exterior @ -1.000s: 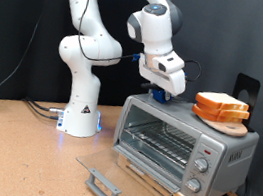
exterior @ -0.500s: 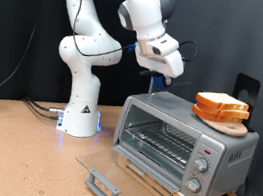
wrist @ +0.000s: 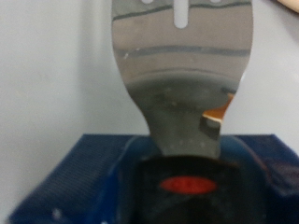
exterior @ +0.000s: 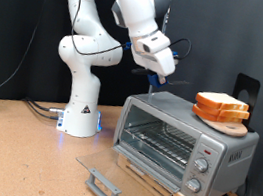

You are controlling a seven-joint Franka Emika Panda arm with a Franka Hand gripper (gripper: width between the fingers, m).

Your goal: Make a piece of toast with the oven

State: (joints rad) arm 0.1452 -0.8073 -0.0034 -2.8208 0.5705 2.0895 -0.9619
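The silver-grey oven [exterior: 185,140] stands on a wooden slatted base, with its glass door [exterior: 119,173] dropped open and flat and its wire rack bare. Slices of toast [exterior: 222,103] lie stacked on a round wooden board [exterior: 231,124] on the oven's top, towards the exterior view's right. My gripper [exterior: 159,76] hangs in the air above the oven's top left corner, clear of it. In the wrist view its blue fingers [wrist: 84,177] are shut on the handle of a slotted metal spatula [wrist: 182,75], whose blade points away from the hand.
The robot's white base [exterior: 81,110] stands at the exterior view's left behind the oven. The door's grey bar handle [exterior: 103,186] juts over the wooden table in front. A black object [exterior: 245,89] stands behind the toast. Cables lie at the far left.
The gripper has risen from just above the oven's top and moved towards the exterior view's left, still holding the spatula. The toast and the oven have not moved.
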